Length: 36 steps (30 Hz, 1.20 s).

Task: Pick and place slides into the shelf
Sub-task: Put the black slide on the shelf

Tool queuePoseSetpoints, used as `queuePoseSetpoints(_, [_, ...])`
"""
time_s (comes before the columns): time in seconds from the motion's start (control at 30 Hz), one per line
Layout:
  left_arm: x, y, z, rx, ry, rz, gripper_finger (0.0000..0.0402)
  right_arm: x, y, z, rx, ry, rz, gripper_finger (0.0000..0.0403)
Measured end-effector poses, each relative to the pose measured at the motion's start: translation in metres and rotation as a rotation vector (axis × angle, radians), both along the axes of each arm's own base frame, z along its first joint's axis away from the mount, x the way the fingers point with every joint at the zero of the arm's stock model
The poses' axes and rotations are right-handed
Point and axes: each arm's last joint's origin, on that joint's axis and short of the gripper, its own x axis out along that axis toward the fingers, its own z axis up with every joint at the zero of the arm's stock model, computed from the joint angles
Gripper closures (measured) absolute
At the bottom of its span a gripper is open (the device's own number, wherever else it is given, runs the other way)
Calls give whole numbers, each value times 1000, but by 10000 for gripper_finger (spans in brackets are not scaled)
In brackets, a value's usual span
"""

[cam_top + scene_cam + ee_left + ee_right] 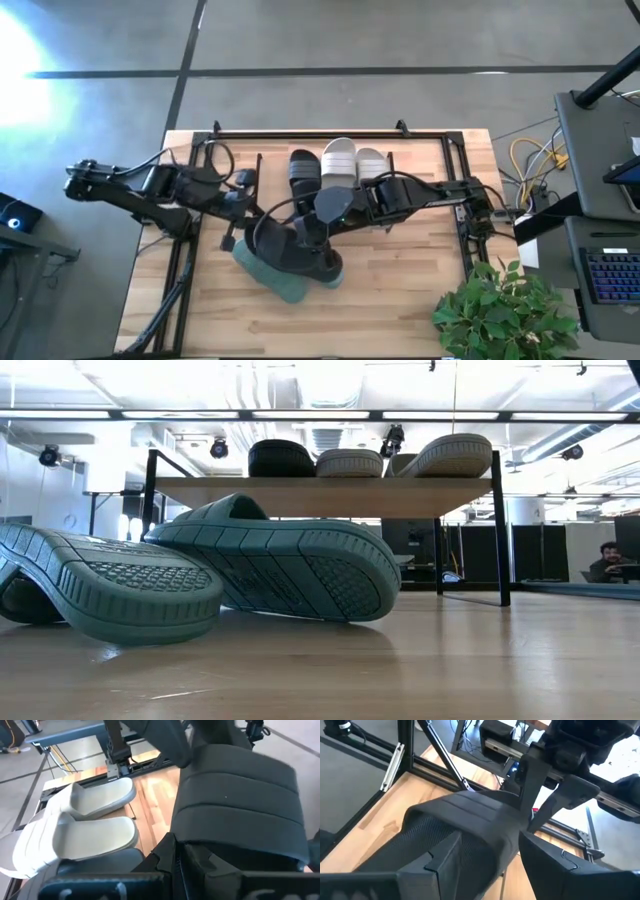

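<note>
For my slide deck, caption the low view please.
Two teal slides lie on the table before the shelf, which carries one black slide and two white ones.

Bright ceiling lights, floor glare, blurred foreground.
</note>
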Motion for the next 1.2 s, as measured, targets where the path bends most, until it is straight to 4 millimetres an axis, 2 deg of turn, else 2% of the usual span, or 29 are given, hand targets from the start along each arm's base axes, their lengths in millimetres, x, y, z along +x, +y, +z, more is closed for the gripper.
queuePoseSetpoints(0.17, [8,3,-4,0,25,16,401,-1,-1,-2,-9,15,-46,249])
queuePoseSetpoints(0.37, [13,5,-2,-6,-8,36,401,-3,-3,-5,-34,51,-43,334])
queuePoseSetpoints(0.5, [13,6,1,-11,-27,44,402,-3,-4,-5,-39,59,-45,377])
queuePoseSetpoints(0.77, [14,8,0,-25,-23,146,396,-3,-13,-6,-51,73,-86,393])
queuePoseSetpoints(0.97, [8,12,3,-26,-38,271,326,-2,-15,-7,-54,80,-106,393])
queuePoseSetpoints(1.2, [-8,15,7,-52,-28,293,230,-2,-20,-12,-26,121,-132,394])
